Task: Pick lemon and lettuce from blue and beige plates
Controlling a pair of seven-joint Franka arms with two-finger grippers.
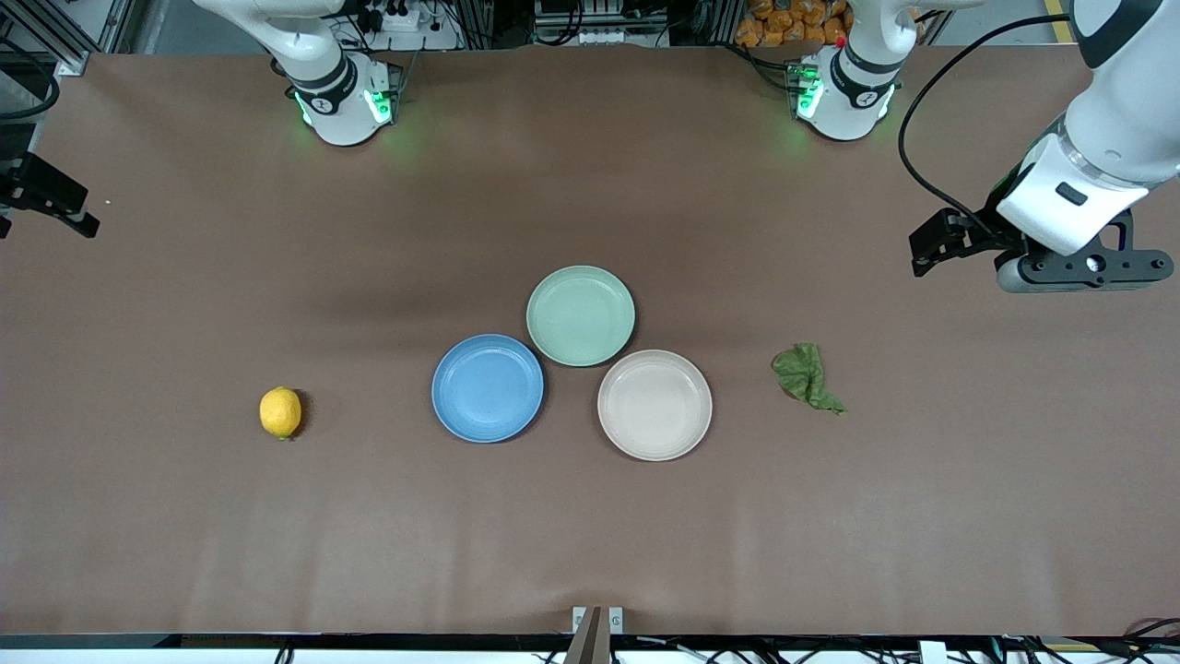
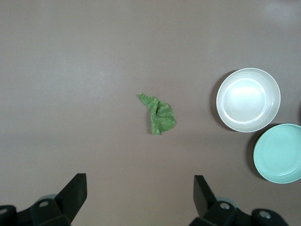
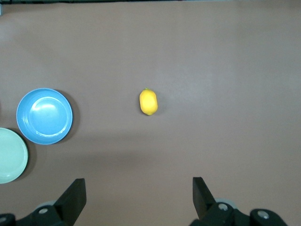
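The yellow lemon (image 1: 280,412) (image 3: 148,101) lies on the bare table toward the right arm's end, apart from the blue plate (image 1: 488,388) (image 3: 44,116). The green lettuce (image 1: 807,376) (image 2: 160,115) lies on the bare table toward the left arm's end, apart from the beige plate (image 1: 654,404) (image 2: 248,99). Nothing lies on either plate. My left gripper (image 2: 140,181) (image 1: 1079,269) hangs open and high over the table at the left arm's end, holding nothing. My right gripper (image 3: 139,184) (image 1: 41,195) hangs open and empty at the right arm's end, mostly cut off in the front view.
A mint-green plate (image 1: 581,314) (image 2: 279,153) touches the blue and beige plates and sits farther from the front camera than both. The brown tabletop (image 1: 590,535) spreads wide around the plates. Cables and racks line the edge by the arm bases.
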